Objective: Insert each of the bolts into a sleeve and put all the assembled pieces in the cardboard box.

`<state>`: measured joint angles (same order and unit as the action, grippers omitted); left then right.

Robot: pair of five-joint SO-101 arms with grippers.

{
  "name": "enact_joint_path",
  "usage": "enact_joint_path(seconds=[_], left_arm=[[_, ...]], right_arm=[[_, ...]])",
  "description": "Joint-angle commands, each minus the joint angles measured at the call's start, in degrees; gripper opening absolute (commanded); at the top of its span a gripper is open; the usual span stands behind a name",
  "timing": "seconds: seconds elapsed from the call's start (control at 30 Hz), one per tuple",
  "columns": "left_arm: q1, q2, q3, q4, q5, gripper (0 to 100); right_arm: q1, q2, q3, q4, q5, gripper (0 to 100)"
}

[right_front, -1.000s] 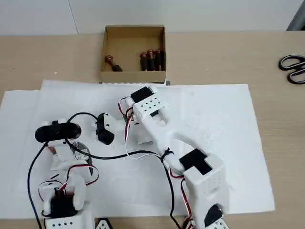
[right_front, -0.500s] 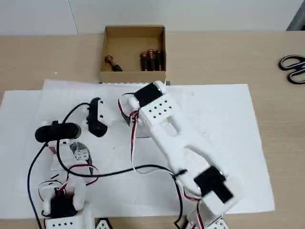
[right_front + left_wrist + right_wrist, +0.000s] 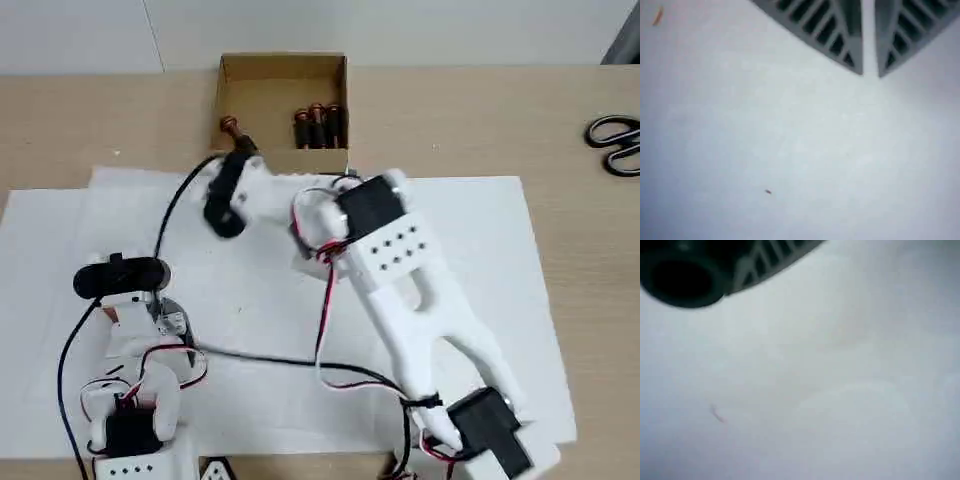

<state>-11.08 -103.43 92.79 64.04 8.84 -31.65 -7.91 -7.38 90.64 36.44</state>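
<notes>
The cardboard box (image 3: 283, 160) stands at the back with three assembled pieces (image 3: 319, 126) upright-packed at its right and one piece (image 3: 236, 131) lying at its left. My right gripper (image 3: 240, 165) hangs over the paper just before the box's front wall, its black camera beside it. In the right wrist view the right gripper (image 3: 715, 275) is shut on a black sleeve (image 3: 680, 279), held against a ribbed finger (image 3: 765, 260). My left gripper (image 3: 168, 318) points down at the paper near the front left. Its fingers (image 3: 840, 35) are shut with nothing between them.
A white paper sheet (image 3: 480, 250) covers the middle of the wooden table. Scissors (image 3: 615, 140) lie at the far right edge. A black cable (image 3: 260, 358) trails across the paper between the arms.
My right arm has swung from the middle of the paper up and back to the box's front wall. The left arm has not moved.
</notes>
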Motion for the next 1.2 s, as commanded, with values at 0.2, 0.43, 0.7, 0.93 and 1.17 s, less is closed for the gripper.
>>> enact_joint_path(seconds=[0.2,0.43,0.7,0.93,1.17], left_arm=[[-0.18,-0.44,-0.22,-1.85,0.35,1],[-0.18,-0.35,-0.57,-1.76,0.35,1],[-0.18,0.35,-16.48,8.26,0.00,1],[-4.40,20.22,-35.74,9.76,0.18,1],[-8.79,50.64,-64.22,20.40,0.35,1]], right_arm=[[15.60,-7.08,-0.44,0.92,-23.21,0.9],[26.15,-8.22,2.81,1.98,-35.87,1.0],[27.82,-9.54,11.34,4.79,-35.69,1.0],[27.82,-15.69,19.43,-0.66,-32.53,1.0],[27.91,-20.35,28.13,-3.82,-31.56,1.0]])
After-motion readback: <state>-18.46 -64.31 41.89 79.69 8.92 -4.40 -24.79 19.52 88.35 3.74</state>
